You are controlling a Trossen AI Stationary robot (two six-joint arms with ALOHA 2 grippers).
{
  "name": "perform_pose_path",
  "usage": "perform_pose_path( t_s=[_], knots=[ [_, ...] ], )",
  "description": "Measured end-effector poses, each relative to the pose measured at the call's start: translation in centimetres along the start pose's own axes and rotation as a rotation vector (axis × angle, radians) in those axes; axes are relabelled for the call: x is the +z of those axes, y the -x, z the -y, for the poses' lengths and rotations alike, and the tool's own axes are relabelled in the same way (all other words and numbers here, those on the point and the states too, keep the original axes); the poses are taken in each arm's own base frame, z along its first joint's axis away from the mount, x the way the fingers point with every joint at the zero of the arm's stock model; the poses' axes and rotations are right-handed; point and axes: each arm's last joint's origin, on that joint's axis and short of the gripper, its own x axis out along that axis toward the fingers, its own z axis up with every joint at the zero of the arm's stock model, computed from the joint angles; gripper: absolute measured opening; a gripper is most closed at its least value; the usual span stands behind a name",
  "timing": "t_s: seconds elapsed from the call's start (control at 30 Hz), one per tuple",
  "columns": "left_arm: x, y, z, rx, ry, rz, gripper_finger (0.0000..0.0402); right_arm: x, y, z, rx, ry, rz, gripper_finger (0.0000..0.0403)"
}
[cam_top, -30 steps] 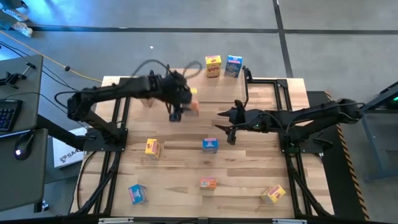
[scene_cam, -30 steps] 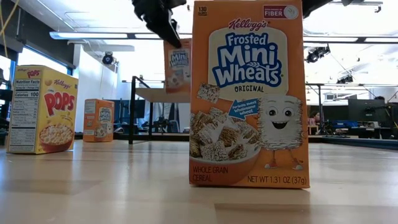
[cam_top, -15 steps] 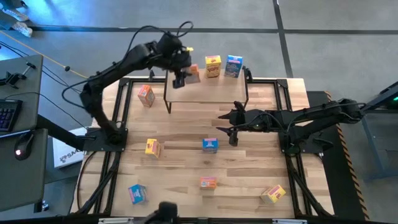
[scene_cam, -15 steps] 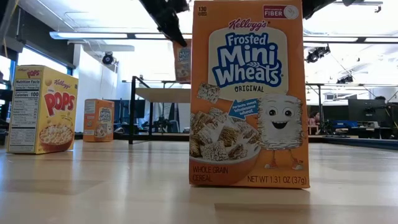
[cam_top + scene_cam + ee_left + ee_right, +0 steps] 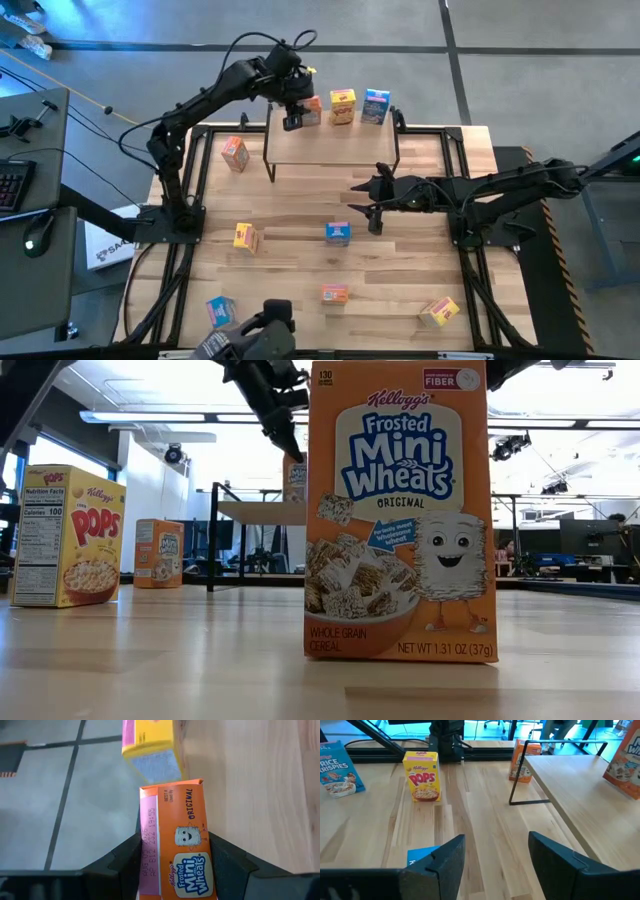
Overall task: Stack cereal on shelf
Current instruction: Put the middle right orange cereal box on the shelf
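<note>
My left gripper (image 5: 298,112) is shut on an orange Mini Wheats box (image 5: 311,113) at the far left of the shelf (image 5: 330,150), beside a yellow box (image 5: 343,106) and a blue box (image 5: 376,105) standing on the shelf's far edge. In the low view the held box (image 5: 295,476) has its bottom at the shelf top (image 5: 255,512); I cannot tell whether it touches. My right gripper (image 5: 366,196) is open and empty above the table, just near of the shelf. My left gripper pinches the orange box between its two fingers (image 5: 131,856), on two opposite faces beside its printed top panel (image 5: 186,840). The fingers slant in from the table's left and above. The box stands upright over the shelf's far left part.
On the tabletop stand an orange box (image 5: 234,153), a yellow box (image 5: 245,237), a blue box (image 5: 338,233), an orange box (image 5: 334,294), a blue box (image 5: 220,311) and a yellow box (image 5: 440,312). A dark object (image 5: 255,340) shows at the near edge.
My left gripper has carried the orange box toward the table's far edge, from the shelf's near left corner to the shelf's far left, then down to the shelf top beside the yellow box. It has stayed shut on the box.
</note>
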Motion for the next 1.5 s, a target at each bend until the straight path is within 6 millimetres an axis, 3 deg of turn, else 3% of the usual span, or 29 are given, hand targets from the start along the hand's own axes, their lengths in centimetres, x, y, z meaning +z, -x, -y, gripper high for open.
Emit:
perform_pose_path(
  t_s=[0.47,0.9,1.27,1.5],
  knots=[
    [0.1,0.2,0.0,0.016,0.001,0.0,0.0181,0.0,0.0,0.0,0.0,0.001,-0.001,0.0206],
    [0.1,-0.9,-0.1,-0.017,0.016,0.011,0.0183,0.0,0.0,0.0,0.0,-0.002,-0.001,0.0206],
    [0.2,-1.0,-0.4,0.006,0.009,0.036,0.0238,0.0,0.0,0.0,0.0,-0.002,-0.001,0.0206],
    [0.1,-0.7,-0.8,0.036,0.011,0.037,0.0241,0.0,0.0,0.0,0.0,-0.002,-0.001,0.0206]
  ],
)
